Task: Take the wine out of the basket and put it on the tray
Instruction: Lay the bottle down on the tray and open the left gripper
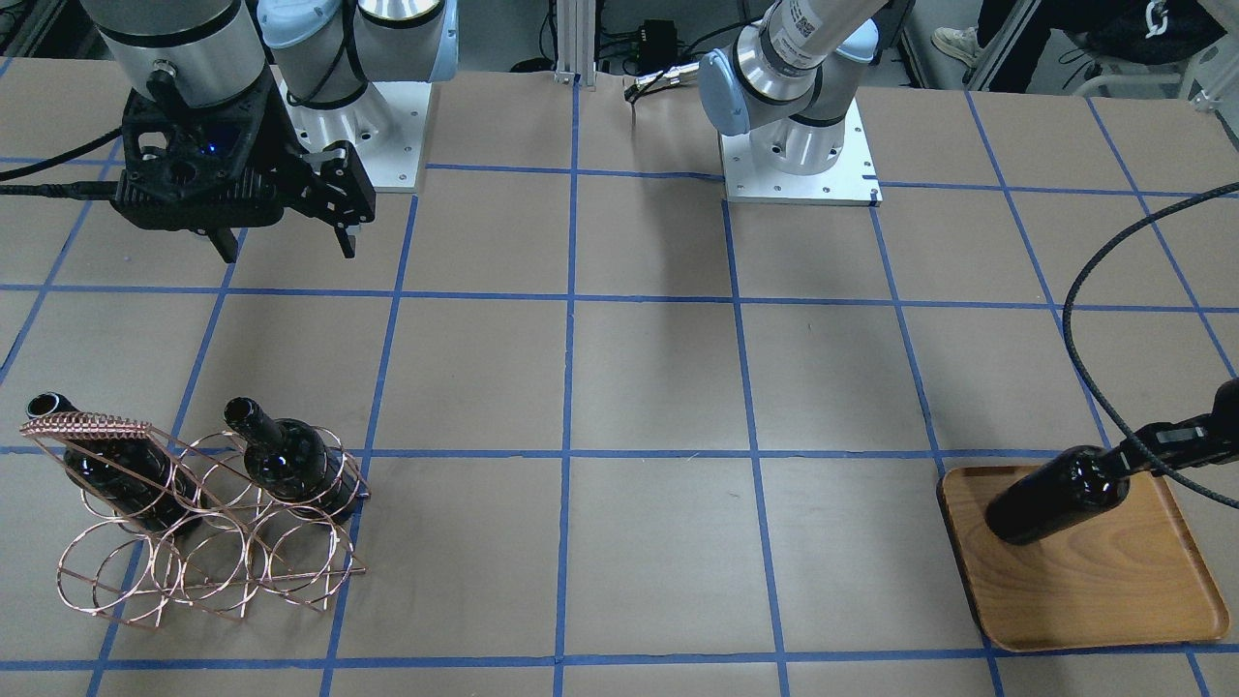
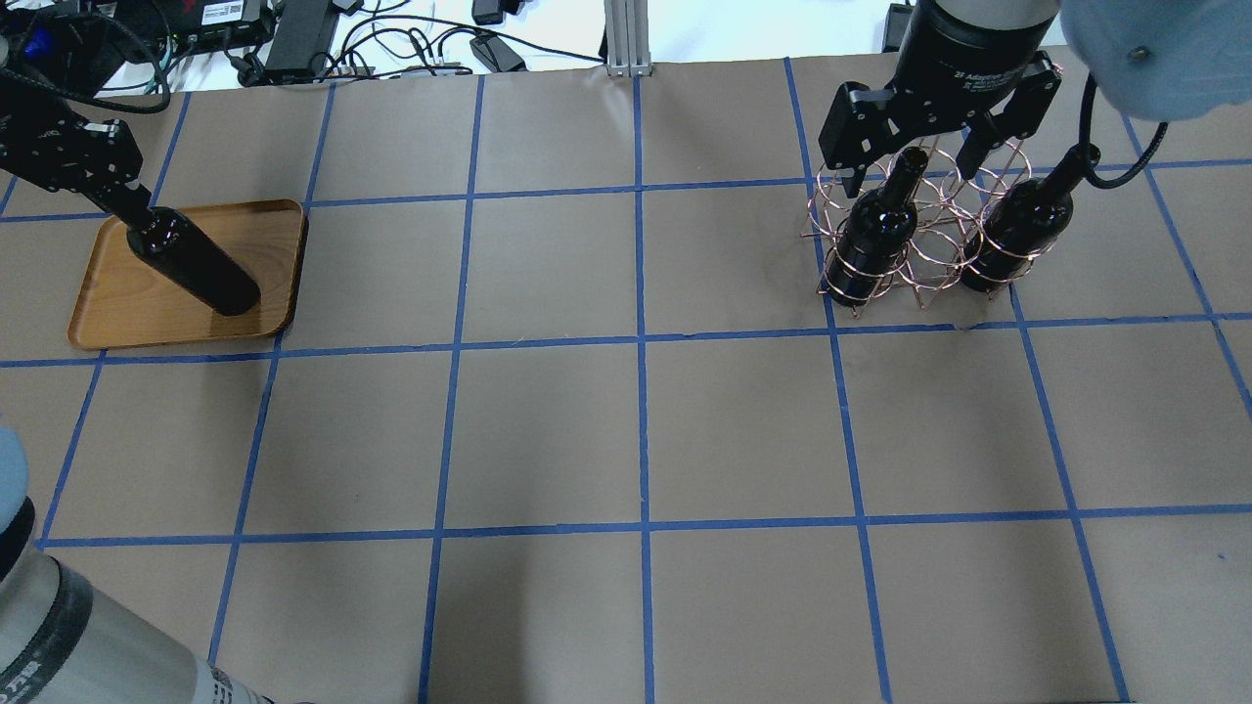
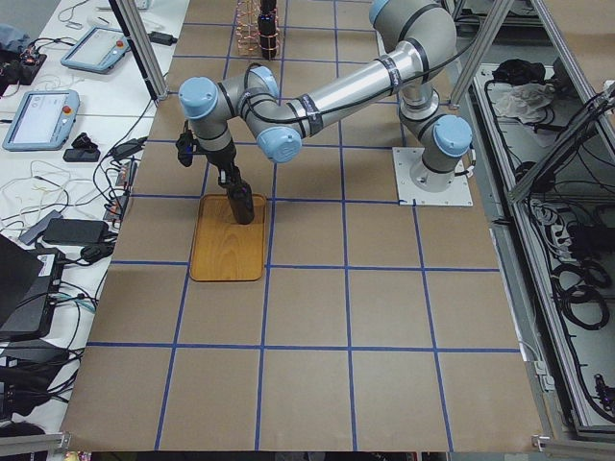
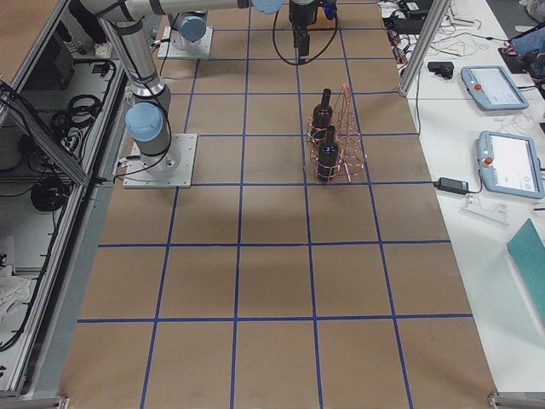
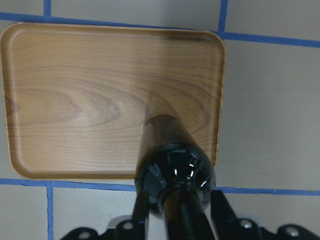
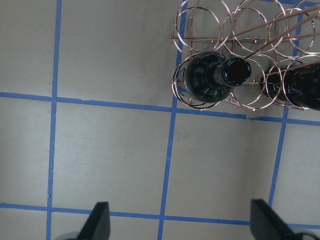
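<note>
A near-black wine bottle point(image 2: 196, 264) stands upright over the wooden tray point(image 2: 127, 313), with its base at the tray's surface. My left gripper point(image 2: 127, 200) is opening around its neck. The left wrist view shows the fingers point(image 5: 142, 210) on either side of the neck above the bottle point(image 5: 175, 165) and the tray point(image 5: 75, 100). Two more bottles point(image 2: 875, 230) point(image 2: 1022, 220) stand in the copper wire basket point(image 2: 919, 264). My right gripper point(image 2: 905, 171) is open and empty, held high near the basket. In the right wrist view, one bottle's mouth point(image 6: 217, 77) shows below it.
Brown paper with blue tape grid lines point(image 2: 641, 430) covers the table. The two arm bases point(image 1: 799, 165) stand at the robot's side. The left arm's black cable point(image 1: 1074, 339) loops over the table near the tray point(image 1: 1094, 590). Tablets and cables lie beyond the far edge point(image 4: 502, 162).
</note>
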`<state>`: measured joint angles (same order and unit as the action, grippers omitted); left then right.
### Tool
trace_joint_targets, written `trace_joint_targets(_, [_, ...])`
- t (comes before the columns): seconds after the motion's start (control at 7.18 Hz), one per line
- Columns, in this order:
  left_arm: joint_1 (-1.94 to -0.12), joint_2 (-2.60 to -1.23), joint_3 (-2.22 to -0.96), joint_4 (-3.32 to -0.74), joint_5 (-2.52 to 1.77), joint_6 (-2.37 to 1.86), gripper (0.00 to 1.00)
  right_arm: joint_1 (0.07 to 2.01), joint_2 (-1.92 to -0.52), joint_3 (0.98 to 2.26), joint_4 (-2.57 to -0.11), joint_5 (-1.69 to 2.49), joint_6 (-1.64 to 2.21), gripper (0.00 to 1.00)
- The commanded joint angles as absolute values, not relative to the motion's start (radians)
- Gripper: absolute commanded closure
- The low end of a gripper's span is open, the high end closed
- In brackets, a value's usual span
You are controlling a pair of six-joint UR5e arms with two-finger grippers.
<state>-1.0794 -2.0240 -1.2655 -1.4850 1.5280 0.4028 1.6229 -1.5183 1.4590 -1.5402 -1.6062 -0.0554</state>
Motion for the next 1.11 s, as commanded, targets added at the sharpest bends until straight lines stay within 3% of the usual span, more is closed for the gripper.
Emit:
trace_joint_targets(0.0, [-1.077, -2.002, -1.266, -1.491, 1.526, 0.394, 0.33, 1.623, -1.519, 1.459, -1.540, -1.606, -0.054, 0.00])
trace_joint_targets(0.28, [-1.123, -1.930, -1.266, -1.566, 1.535, 0.367, 0.32, 1.623, -1.519, 1.460, -1.543, -1.609, -0.055, 0.00])
trace_joint_targets(0.97, [-1.432, -1.781, -1.348, -1.611, 1.562, 0.048, 0.30, 1.623, -1.519, 1.460, -1.562, -1.606, -0.057, 0.00])
